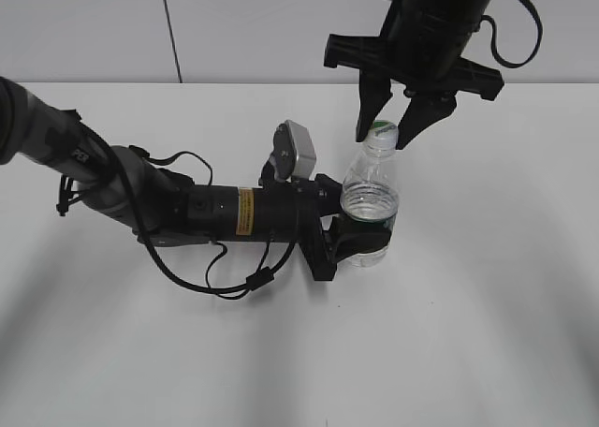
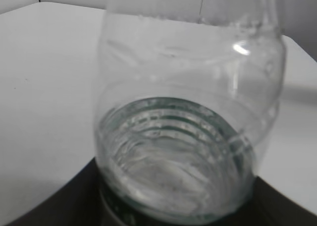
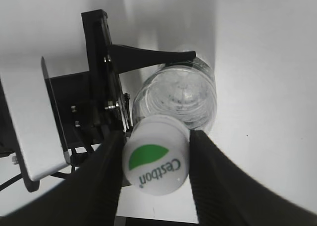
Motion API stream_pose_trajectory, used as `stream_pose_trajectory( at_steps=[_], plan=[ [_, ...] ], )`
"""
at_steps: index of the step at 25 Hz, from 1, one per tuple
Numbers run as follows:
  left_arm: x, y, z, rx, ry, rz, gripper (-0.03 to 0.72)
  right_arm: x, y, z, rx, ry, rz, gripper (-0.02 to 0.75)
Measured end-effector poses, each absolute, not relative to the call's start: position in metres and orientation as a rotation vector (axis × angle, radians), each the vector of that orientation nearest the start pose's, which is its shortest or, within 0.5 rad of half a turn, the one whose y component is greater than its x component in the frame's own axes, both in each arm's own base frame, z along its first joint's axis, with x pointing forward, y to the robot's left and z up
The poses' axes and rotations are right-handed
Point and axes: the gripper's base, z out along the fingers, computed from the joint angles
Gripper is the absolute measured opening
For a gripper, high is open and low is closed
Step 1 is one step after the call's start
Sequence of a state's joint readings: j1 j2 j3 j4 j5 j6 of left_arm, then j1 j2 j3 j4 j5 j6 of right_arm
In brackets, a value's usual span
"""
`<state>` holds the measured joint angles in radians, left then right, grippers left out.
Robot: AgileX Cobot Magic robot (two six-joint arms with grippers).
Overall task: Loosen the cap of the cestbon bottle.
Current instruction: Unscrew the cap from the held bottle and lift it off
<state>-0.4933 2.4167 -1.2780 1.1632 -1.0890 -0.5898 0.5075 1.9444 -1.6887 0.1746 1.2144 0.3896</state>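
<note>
The cestbon bottle stands upright on the white table, clear with water in it and a dark green label low down. My left gripper is shut on its lower body from the left. In the left wrist view the bottle fills the frame, and only the dark jaws of my left gripper show at the bottom. My right gripper hangs from above with a finger on each side of the cap. In the right wrist view the cap, white with a green mark, sits tight between the fingers of my right gripper.
The left arm and its loose cable lie across the white table left of the bottle. A grey wall stands behind the table's far edge. The left gripper's black jaw shows in the right wrist view.
</note>
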Motion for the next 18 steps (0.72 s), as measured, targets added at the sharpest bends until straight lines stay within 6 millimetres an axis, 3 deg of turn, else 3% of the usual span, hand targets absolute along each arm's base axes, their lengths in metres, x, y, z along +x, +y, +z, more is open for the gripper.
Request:
stream_pose_trajectory(
  at_steps=[5,13,18],
  plan=[
    [0.3430,-0.2684,0.0538,1.241,1.504,-1.101,0.391,0.3484,0.2110,0.2632,-0.223,3.008,0.341,0.315],
    [0.3425,-0.2684,0.0541,1.254,1.500,-1.100,0.391,0.3484,0.2112,0.2635,-0.915,2.826,0.292,0.311],
    [0.3422,-0.2684,0.0538,1.259,1.500,-1.099,0.391,0.3485,0.2114,0.2631,-1.234,2.682,0.263,0.311]
  ],
)
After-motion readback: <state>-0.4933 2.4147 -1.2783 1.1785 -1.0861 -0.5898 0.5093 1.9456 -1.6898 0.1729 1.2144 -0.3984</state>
